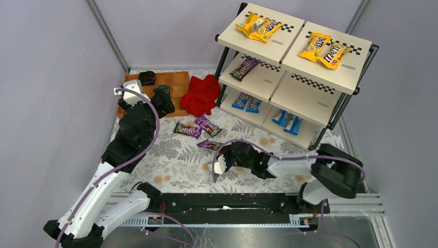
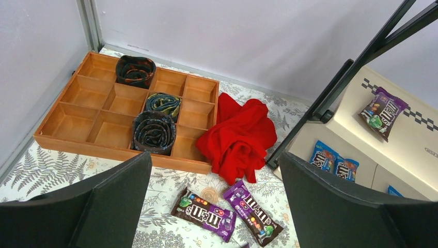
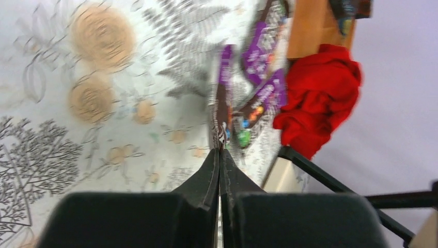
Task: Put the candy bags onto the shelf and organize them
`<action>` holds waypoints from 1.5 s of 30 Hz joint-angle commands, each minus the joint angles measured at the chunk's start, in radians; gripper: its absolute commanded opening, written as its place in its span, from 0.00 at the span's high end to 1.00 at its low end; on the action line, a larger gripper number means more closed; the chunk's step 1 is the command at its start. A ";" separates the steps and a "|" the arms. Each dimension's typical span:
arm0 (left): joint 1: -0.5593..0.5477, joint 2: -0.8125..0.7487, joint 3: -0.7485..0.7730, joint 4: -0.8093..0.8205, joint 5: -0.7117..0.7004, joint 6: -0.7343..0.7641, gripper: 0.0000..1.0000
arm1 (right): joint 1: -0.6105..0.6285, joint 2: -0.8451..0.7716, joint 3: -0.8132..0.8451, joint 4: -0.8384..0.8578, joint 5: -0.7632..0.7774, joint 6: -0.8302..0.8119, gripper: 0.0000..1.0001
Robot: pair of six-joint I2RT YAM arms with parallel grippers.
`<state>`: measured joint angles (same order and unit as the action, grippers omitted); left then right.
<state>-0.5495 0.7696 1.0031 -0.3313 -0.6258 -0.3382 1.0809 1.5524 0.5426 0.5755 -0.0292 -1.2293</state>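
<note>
Jaws of the right arm were clamped on one purple candy bag [image 3: 222, 111], held edge-on over the near counter [image 1: 175, 160], presumably for the shelf's [image 1: 268, 82] middle tier, where a matching purple bag [image 1: 244, 68] lay. Left jaws stood open, empty, near two more purple bags [image 2: 204, 211].

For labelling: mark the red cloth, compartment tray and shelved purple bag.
red cloth [image 2: 240, 137]: left wrist view, middle folds.
compartment tray [image 2: 77, 146]: left wrist view, near wall.
shelved purple bag [image 2: 383, 111]: left wrist view, centre.
</note>
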 commanded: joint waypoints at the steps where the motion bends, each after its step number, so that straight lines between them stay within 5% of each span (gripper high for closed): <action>1: 0.014 0.009 -0.006 0.036 -0.001 0.006 0.01 | 0.012 -0.164 0.097 -0.196 -0.021 0.220 1.00; 12: 0.058 0.039 -0.007 0.036 0.034 -0.008 0.01 | 0.010 -0.441 0.247 -0.480 0.094 0.793 1.00; 19: 0.063 0.067 0.027 0.013 0.063 -0.058 0.01 | 0.010 -0.554 0.344 -0.525 0.456 0.903 1.00; 28: 0.063 0.205 0.273 -0.071 0.326 -0.102 0.01 | 0.002 -0.523 0.594 -0.636 0.933 0.707 1.00; 37: 0.065 0.197 0.196 0.018 0.338 -0.091 0.01 | -0.156 -0.331 0.797 -0.688 1.011 0.550 1.00; 45: 0.045 0.140 0.137 0.028 0.269 -0.055 0.01 | -0.245 -0.210 0.819 -0.587 1.082 0.363 1.00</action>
<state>-0.4911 0.9535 1.1526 -0.3637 -0.3164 -0.4206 0.8661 1.3060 1.3098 -0.0975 0.9718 -0.7296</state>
